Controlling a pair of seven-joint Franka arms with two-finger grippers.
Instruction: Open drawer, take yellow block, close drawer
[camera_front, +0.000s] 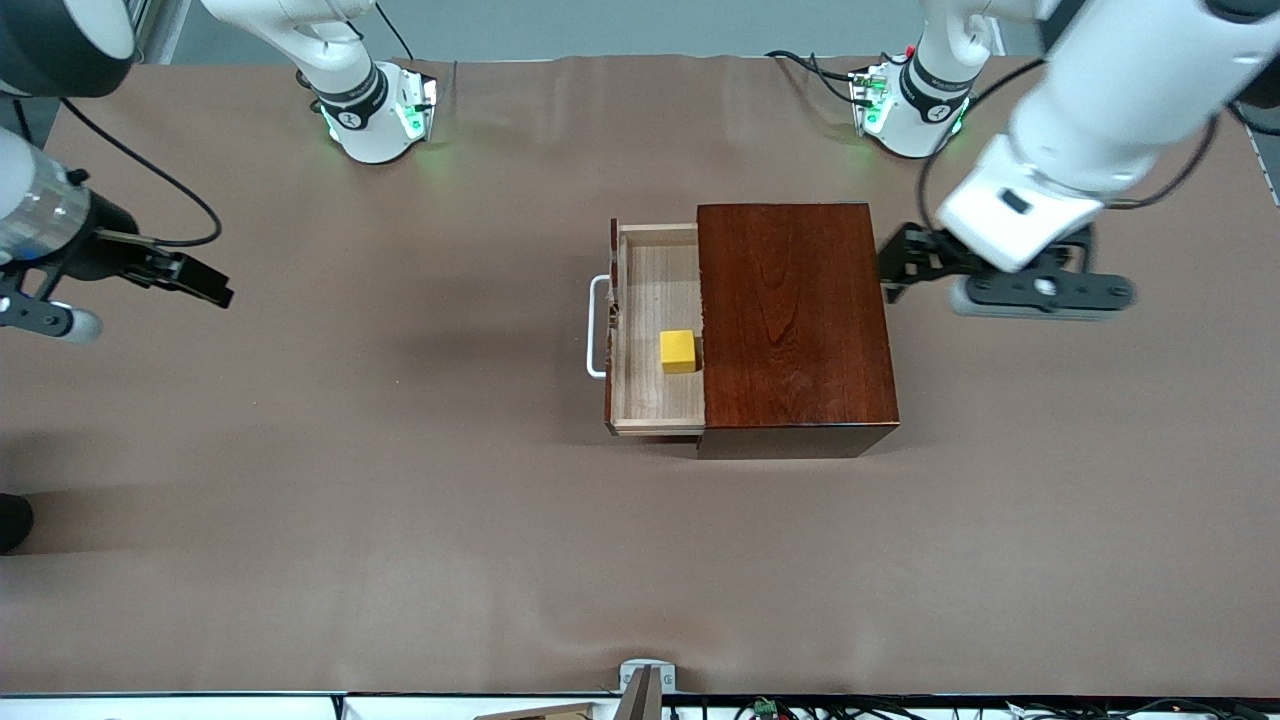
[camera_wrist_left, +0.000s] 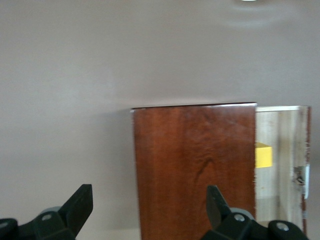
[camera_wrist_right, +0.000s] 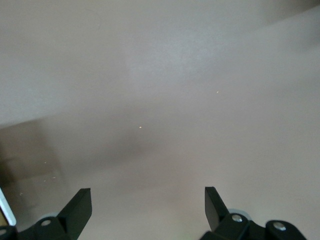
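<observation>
The table (camera_front: 400, 520) is covered in brown cloth. Near its middle stands a glossy dark wooden cabinet (camera_front: 790, 320). Its drawer (camera_front: 655, 400) is pulled out toward the right arm's end of the table, with the white handle (camera_front: 597, 327) on its front. The yellow block (camera_front: 678, 351) sits on the drawer floor, just beside the cabinet's opening; the left wrist view shows it (camera_wrist_left: 263, 155) in the same place, untouched.

The left gripper (camera_front: 905, 262) hangs over the table just beside the cabinet's closed end, its fingers (camera_wrist_left: 80, 202) spread apart and holding nothing. The right gripper (camera_front: 200, 280) hangs over bare cloth at the right arm's end of the table, well apart from the drawer, with its fingers (camera_wrist_right: 77, 205) spread wide and empty.
</observation>
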